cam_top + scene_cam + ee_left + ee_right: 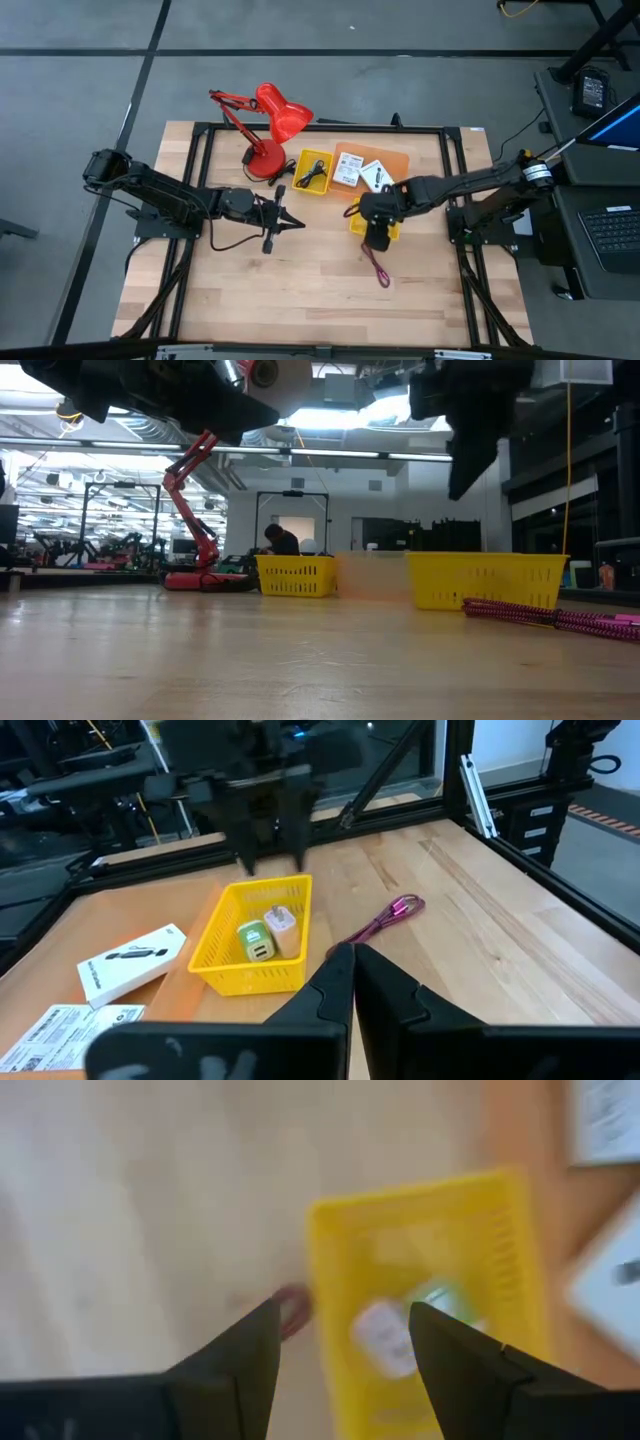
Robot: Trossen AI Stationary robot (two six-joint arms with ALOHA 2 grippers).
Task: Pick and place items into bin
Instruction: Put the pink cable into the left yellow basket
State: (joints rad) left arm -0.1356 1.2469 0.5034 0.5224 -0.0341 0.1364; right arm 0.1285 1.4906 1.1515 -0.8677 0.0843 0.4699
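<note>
High view: the right gripper (379, 238), fingers half open and empty, hangs over a yellow basket (252, 937) holding a white plug and a green block (252, 942). The maroon cord (380, 268) lies on the worktop (300, 290) just beside that basket. It looks best taken at mid-length, so neither end drags. The left gripper (297, 223) waits, fingers closed. A second yellow basket (313, 172) holds a black cable.

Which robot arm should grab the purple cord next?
Probably the right: its open gripper hangs over the yellow bin, just beside the maroon cord. The left gripper is farther away, fingers together.
</note>
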